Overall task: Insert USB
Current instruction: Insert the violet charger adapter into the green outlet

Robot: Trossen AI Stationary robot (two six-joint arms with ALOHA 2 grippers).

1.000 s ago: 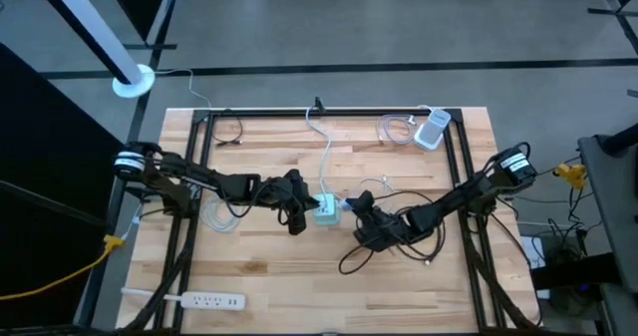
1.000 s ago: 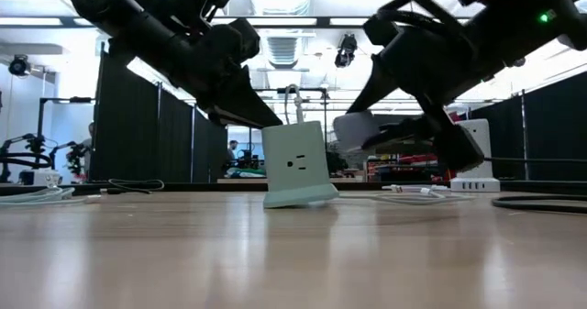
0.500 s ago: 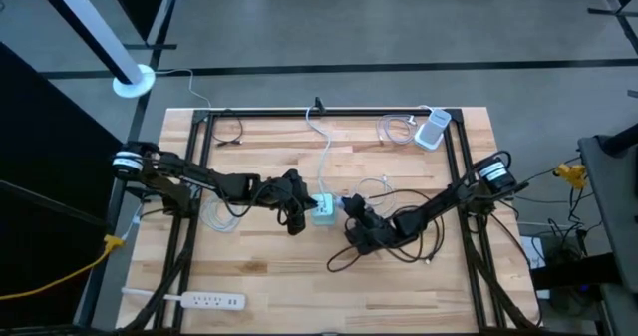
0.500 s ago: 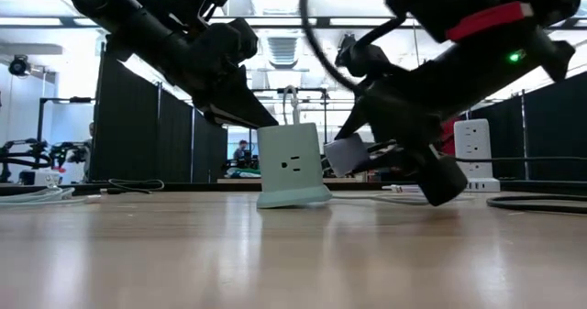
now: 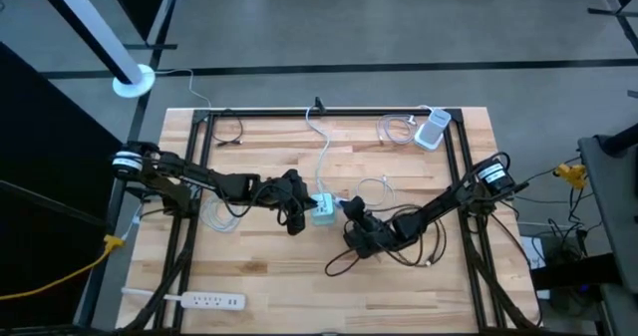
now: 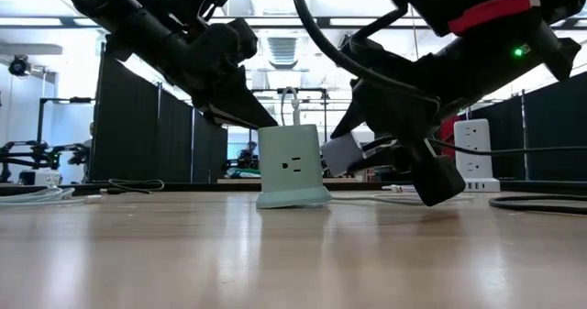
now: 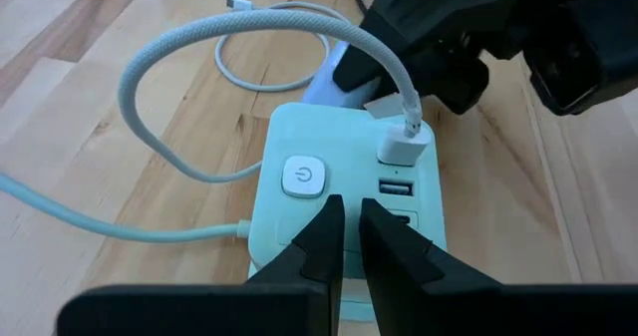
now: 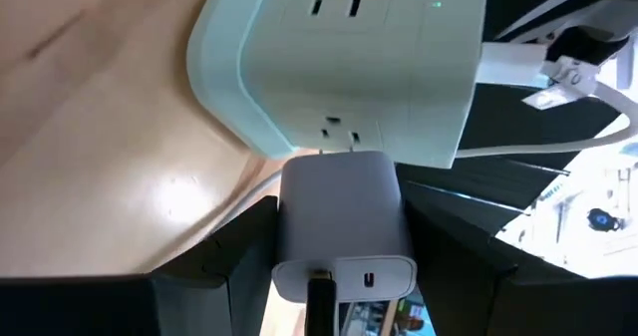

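Mid-table, your left hand (image 7: 344,238) is pinched together steadying the power cube (image 5: 325,209) with one cable (image 7: 299,47) already in, while your right hand (image 8: 339,241), clamped on the charger (image 8: 342,226), hasn't seated it yet.

Mint-green power cube (image 7: 329,191) (white button (image 7: 303,176)), pale grey charger (image 8: 344,231).
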